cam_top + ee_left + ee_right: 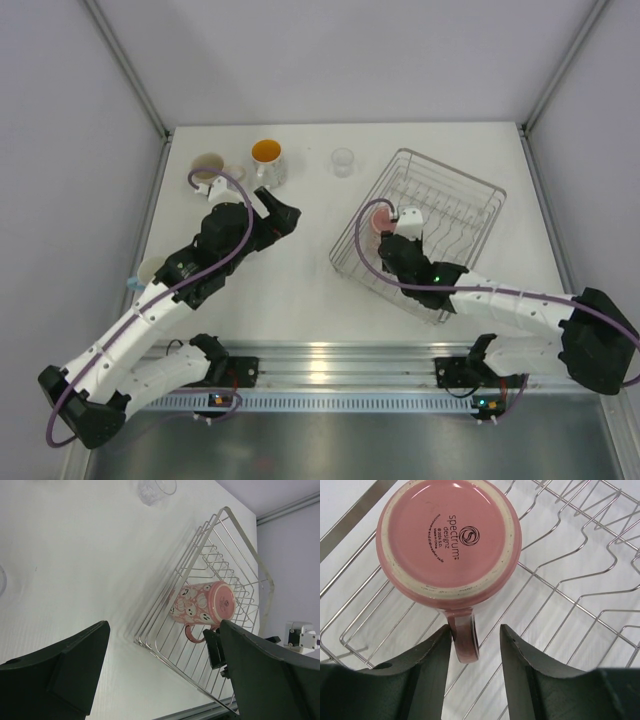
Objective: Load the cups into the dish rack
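Pink mug (450, 535), white smiley faces, inverted

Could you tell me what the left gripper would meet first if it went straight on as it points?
Most likely the wire wall of the dish rack, with the pink mug just inside; depth is unclear.

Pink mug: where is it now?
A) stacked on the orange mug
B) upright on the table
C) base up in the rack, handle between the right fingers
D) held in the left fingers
C: the right wrist view shows the pink mug base up on the wires of the rack, its handle between the right fingers.
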